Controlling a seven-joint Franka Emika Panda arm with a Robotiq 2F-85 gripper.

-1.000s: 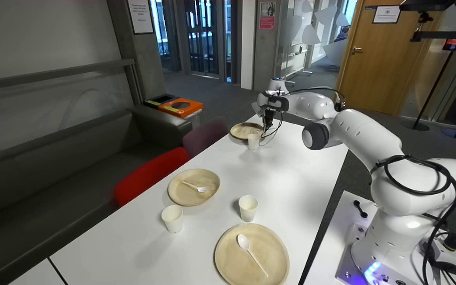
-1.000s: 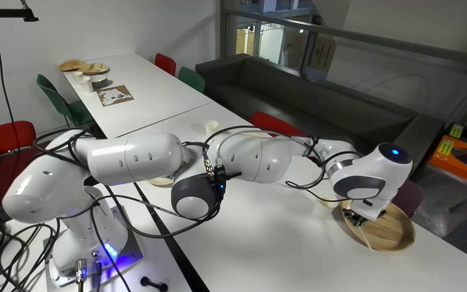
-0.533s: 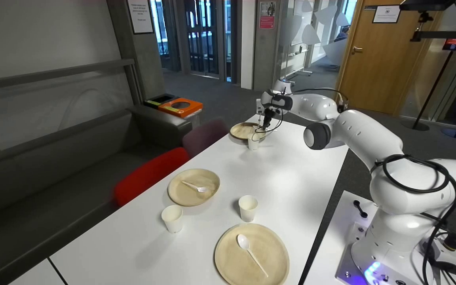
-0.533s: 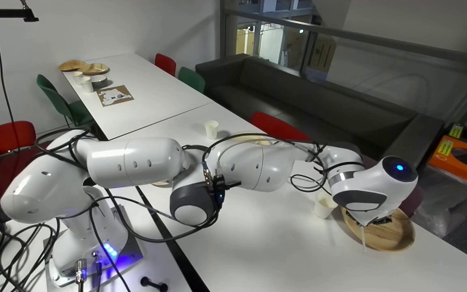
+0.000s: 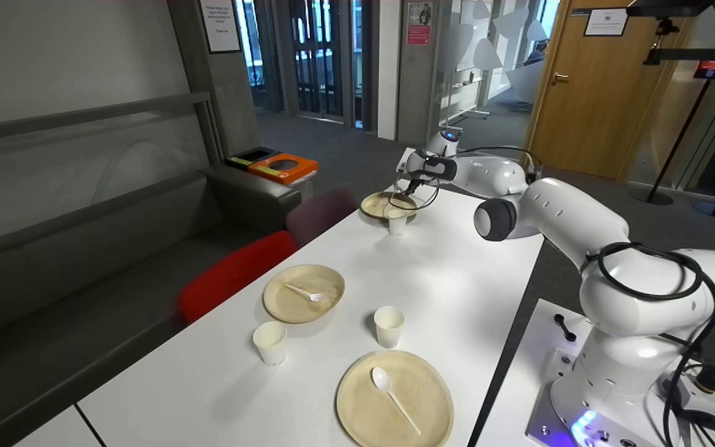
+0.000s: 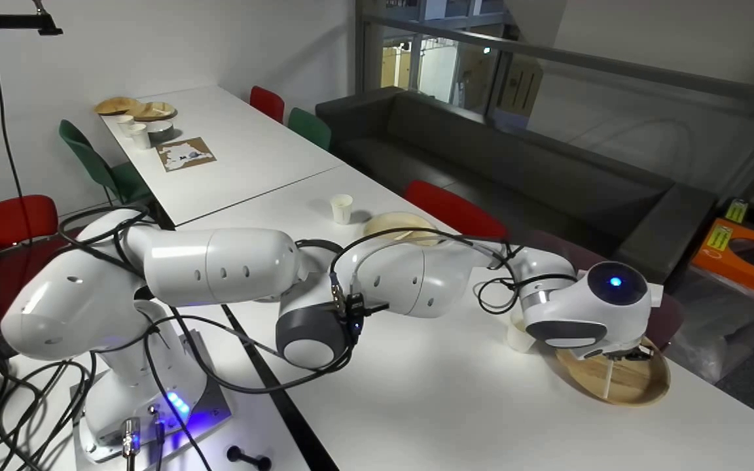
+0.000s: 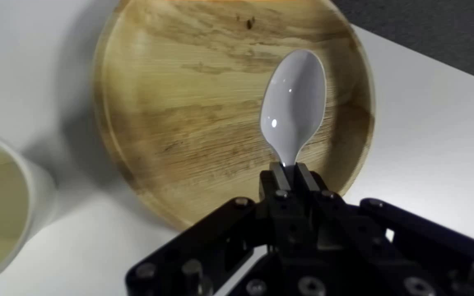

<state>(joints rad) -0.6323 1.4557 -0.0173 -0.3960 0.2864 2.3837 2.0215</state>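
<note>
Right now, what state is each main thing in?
Round brown wooden plate: right side up on the white table.
White plastic spoon: held, bowl seen against that plate.
Black two-fingered gripper: shut on the spoon's neck.
White paper cup beside the plate: upright, open-topped.
Another round tan plate: bearing a second white spoon.
Brown wooden door: looks closed.

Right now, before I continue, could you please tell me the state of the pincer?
Pincer: closed, holding a spoon.
</note>
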